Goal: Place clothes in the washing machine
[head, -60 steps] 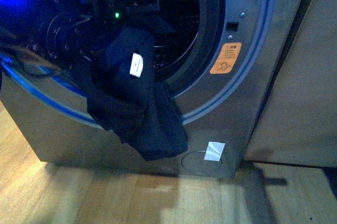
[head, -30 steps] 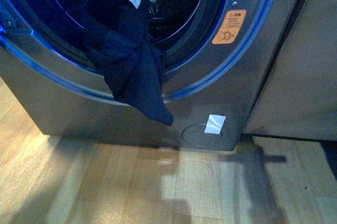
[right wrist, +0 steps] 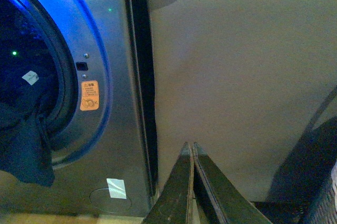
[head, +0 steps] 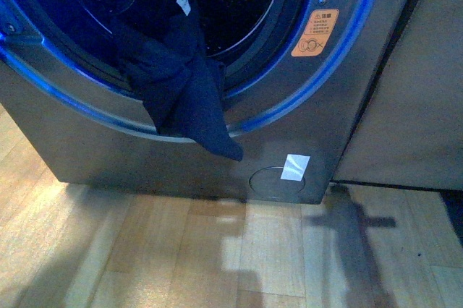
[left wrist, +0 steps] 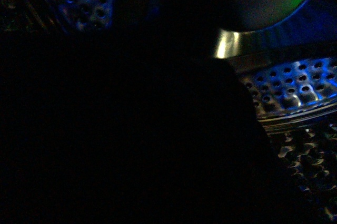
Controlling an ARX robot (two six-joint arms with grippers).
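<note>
Since a moment ago, the dark navy garment (head: 181,84) has slid slightly deeper into the porthole, its tail hanging over the rim toward 5 o'clock. Nearest, the right gripper (right wrist: 191,153) has its fingers pressed together, holding nothing. Beyond it stands the washing machine (head: 304,142), orange sticker (head: 315,33) at 4 o'clock. The left gripper is hidden in darkness inside the drum (left wrist: 295,84); its state cannot be told.

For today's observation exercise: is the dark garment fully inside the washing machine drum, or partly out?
Partly out. The dark garment drapes over the porthole rim of the washing machine, its tip hanging below the blue ring.
</note>
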